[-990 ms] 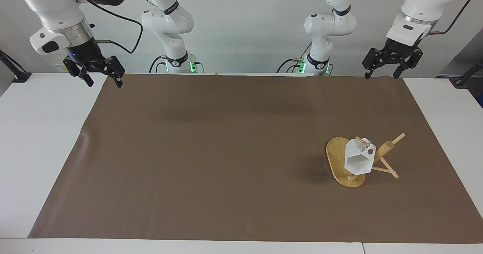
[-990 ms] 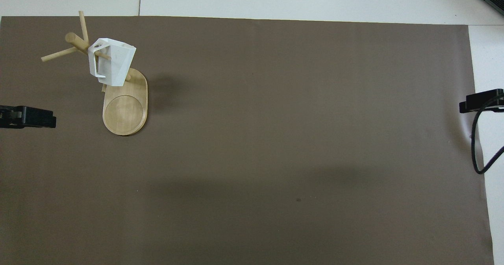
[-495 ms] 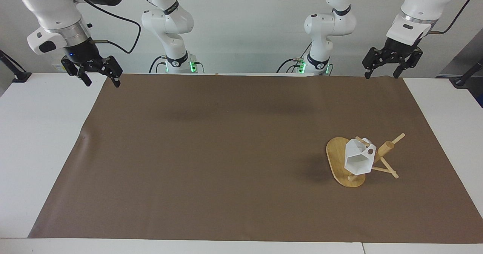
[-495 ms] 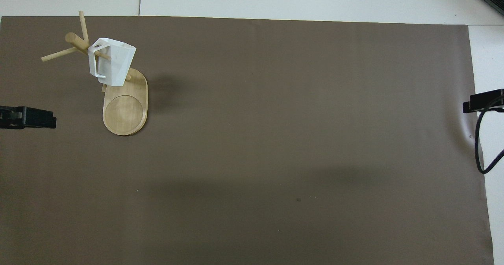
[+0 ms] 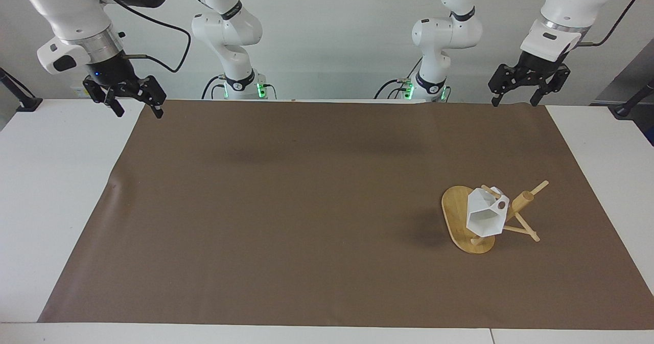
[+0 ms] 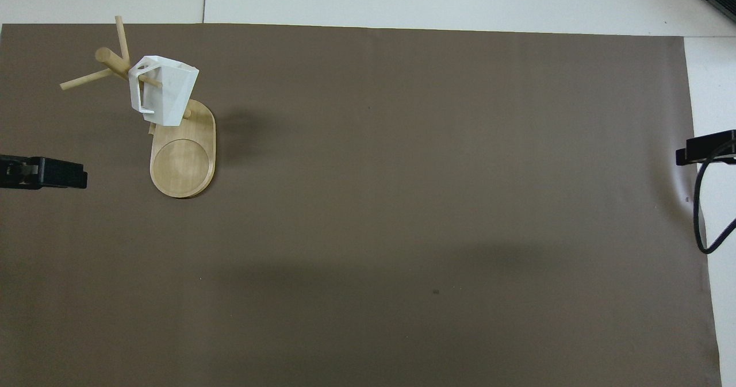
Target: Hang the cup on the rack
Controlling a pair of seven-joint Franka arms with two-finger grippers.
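Note:
The white faceted cup point(image 5: 483, 215) point(image 6: 167, 91) hangs tilted on the bamboo rack point(image 5: 452, 208) point(image 6: 183, 165), with a thin peg through its handle. The rack stands on the brown mat toward the left arm's end of the table. My left gripper point(image 5: 513, 101) point(image 6: 52, 172) hovers open and empty over the mat at the left arm's end, about midway between front and back, well clear of the rack. Over the middle of the mat's edge at the right arm's end, my right gripper point(image 5: 139, 113) point(image 6: 704, 148) is also open and holds nothing.
A brown mat point(image 5: 286, 201) covers most of the white table point(image 5: 46, 180). A black cable point(image 6: 698, 214) hangs by the right gripper. Nothing else lies on the mat besides the rack.
Both grippers have drifted only slightly, the right one a little toward its end of the table. The cup and rack have not moved.

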